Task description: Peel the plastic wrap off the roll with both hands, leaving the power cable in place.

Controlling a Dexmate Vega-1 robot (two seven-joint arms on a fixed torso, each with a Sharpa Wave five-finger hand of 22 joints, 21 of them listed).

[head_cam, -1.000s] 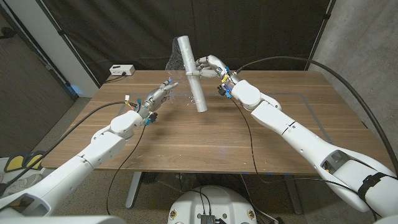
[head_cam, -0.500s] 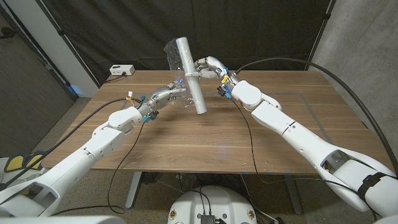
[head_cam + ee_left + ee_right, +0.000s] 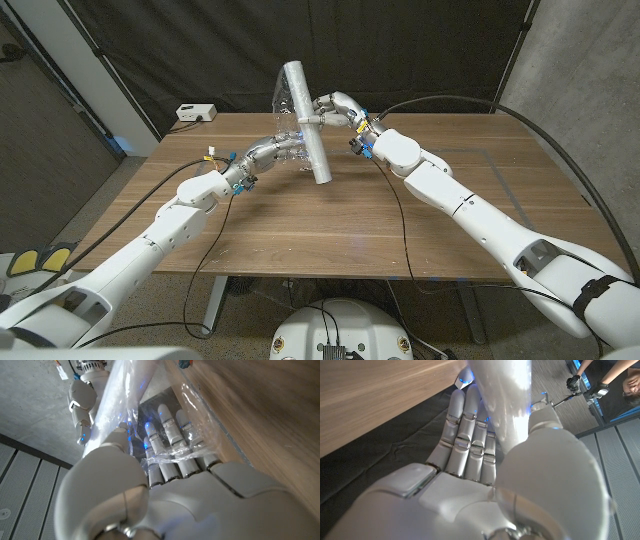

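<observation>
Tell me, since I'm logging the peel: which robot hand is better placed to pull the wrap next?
Left. The left robot hand already has the loose plastic wrap across its fingers, while the right robot hand grips the roll, holding it raised.

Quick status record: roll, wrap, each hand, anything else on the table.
roll: plastic wrap roll, tilted, raised off the table
right hand: right hand grips the roll mid-length
left hand: left hand beside the roll, fingers draped in film
loose wrap: clear film hanging off the roll's upper part
other: white box at the far left corner
</observation>
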